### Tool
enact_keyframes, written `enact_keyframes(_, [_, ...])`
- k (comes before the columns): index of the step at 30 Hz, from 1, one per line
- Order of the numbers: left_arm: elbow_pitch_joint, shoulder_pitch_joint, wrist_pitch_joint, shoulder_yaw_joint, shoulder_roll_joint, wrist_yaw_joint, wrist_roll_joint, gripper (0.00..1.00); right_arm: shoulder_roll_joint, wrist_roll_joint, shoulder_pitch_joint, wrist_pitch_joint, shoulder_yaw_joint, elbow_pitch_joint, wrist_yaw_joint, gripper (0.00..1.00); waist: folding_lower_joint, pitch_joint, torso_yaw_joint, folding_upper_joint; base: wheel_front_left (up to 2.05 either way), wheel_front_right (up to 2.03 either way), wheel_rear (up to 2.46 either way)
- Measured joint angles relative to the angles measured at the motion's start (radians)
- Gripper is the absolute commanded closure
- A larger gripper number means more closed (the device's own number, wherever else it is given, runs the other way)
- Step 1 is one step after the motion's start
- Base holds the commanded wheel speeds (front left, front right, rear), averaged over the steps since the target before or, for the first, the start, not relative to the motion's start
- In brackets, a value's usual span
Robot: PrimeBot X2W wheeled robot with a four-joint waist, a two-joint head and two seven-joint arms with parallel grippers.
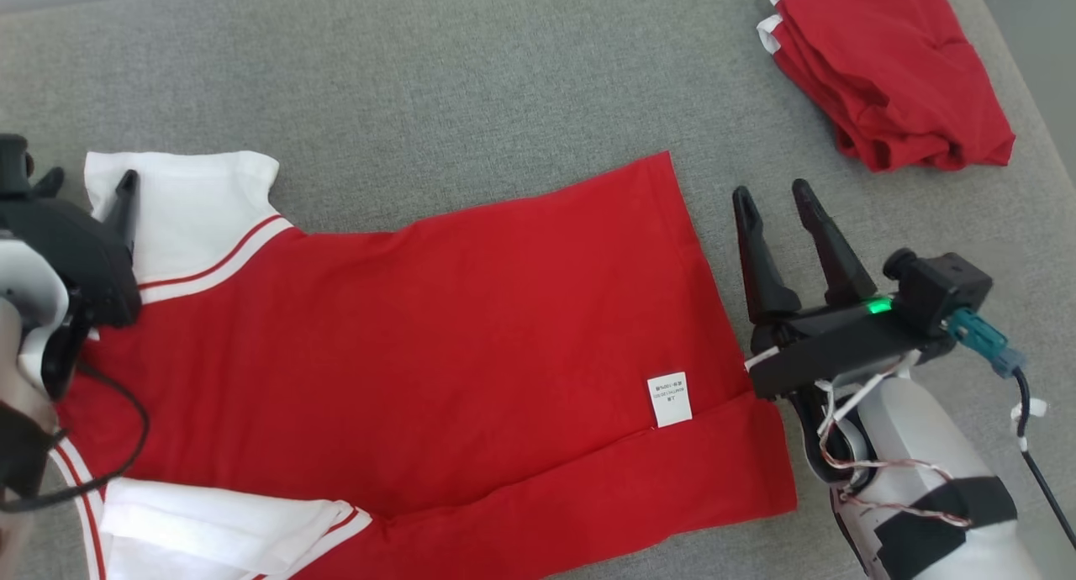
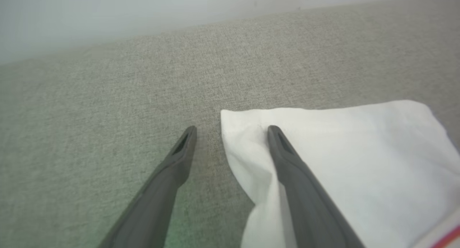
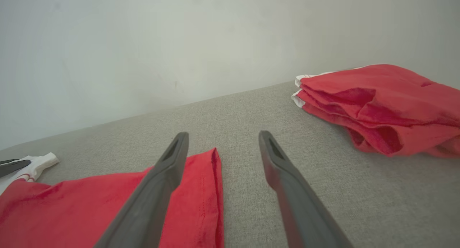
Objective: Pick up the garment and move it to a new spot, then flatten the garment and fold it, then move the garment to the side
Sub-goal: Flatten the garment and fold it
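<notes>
The garment (image 1: 437, 311) is a red shirt with white sleeves, spread out on the grey cushion with its near side folded over and a white tag (image 1: 670, 398) showing. My left gripper (image 1: 88, 185) is open at the far-left white sleeve (image 2: 359, 161). In the left wrist view the left gripper (image 2: 231, 129) straddles the sleeve's corner, one finger over the cloth and one over bare cushion. My right gripper (image 1: 773, 197) is open just right of the hem. In the right wrist view the hem's corner (image 3: 205, 190) shows between its fingers. Neither holds anything.
Another red garment (image 1: 891, 67) lies folded at the back right, also seen in the right wrist view as a folded red stack (image 3: 381, 104). A pale wall (image 3: 179, 43) rises behind the grey cushion (image 1: 471, 84). The cushion's right edge (image 1: 1038, 118) runs close to the folded stack.
</notes>
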Motion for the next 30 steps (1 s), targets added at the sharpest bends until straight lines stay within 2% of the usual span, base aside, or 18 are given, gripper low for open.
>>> enact_keyframes(6, [0.041, -0.051, 0.030, -0.009, -0.007, 0.000, -0.016, 0.00, -0.004, 0.009, -0.044, 0.000, 0.025, 0.023, 0.000, 0.00, 0.0001, 0.019, -0.006, 0.0000, 0.00, 0.00, 0.00])
enact_keyframes(7, [0.050, -0.056, 0.037, -0.015, -0.007, 0.000, -0.016, 0.41, -0.005, 0.011, -0.048, 0.000, 0.030, 0.030, 0.000, 0.00, 0.0001, 0.022, -0.007, 0.0000, 0.00, 0.00, 0.00])
enact_keyframes(8, [0.060, -0.065, 0.042, -0.017, -0.010, 0.000, -0.018, 0.65, -0.006, 0.016, -0.051, 0.000, 0.037, 0.037, 0.000, 0.00, 0.0001, 0.024, -0.009, 0.0000, 0.00, 0.00, 0.00])
enact_keyframes(9, [0.067, -0.072, 0.048, -0.015, -0.014, 0.000, -0.025, 0.65, -0.007, 0.020, -0.056, 0.000, 0.045, 0.048, 0.000, 0.00, 0.0001, 0.025, -0.010, 0.0000, 0.00, 0.00, 0.00])
enact_keyframes(10, [0.076, -0.076, 0.050, -0.013, -0.021, 0.000, -0.034, 0.99, -0.011, 0.026, -0.064, 0.000, 0.054, 0.066, 0.000, 0.00, 0.0001, 0.025, -0.010, 0.0000, 0.00, 0.00, 0.00])
enact_keyframes(15, [0.077, -0.086, 0.004, -0.035, -0.031, 0.000, -0.033, 1.00, -0.026, 0.046, -0.117, 0.025, 0.101, 0.131, 0.000, 0.00, 0.0001, 0.018, 0.003, 0.0000, 0.00, 0.00, 0.00])
enact_keyframes(20, [0.044, -0.090, -0.055, -0.051, -0.042, 0.000, -0.061, 1.00, -0.040, 0.062, -0.189, 0.107, 0.140, 0.203, 0.000, 0.00, 0.0001, 0.008, 0.029, 0.0000, 0.00, 0.00, 0.00])
enact_keyframes(30, [-0.037, -0.092, -0.111, -0.114, -0.064, 0.000, -0.099, 1.00, -0.066, 0.085, -0.271, 0.226, 0.156, 0.323, 0.000, 0.00, 0.0001, 0.000, 0.098, 0.0000, 0.00, 0.00, 0.00])
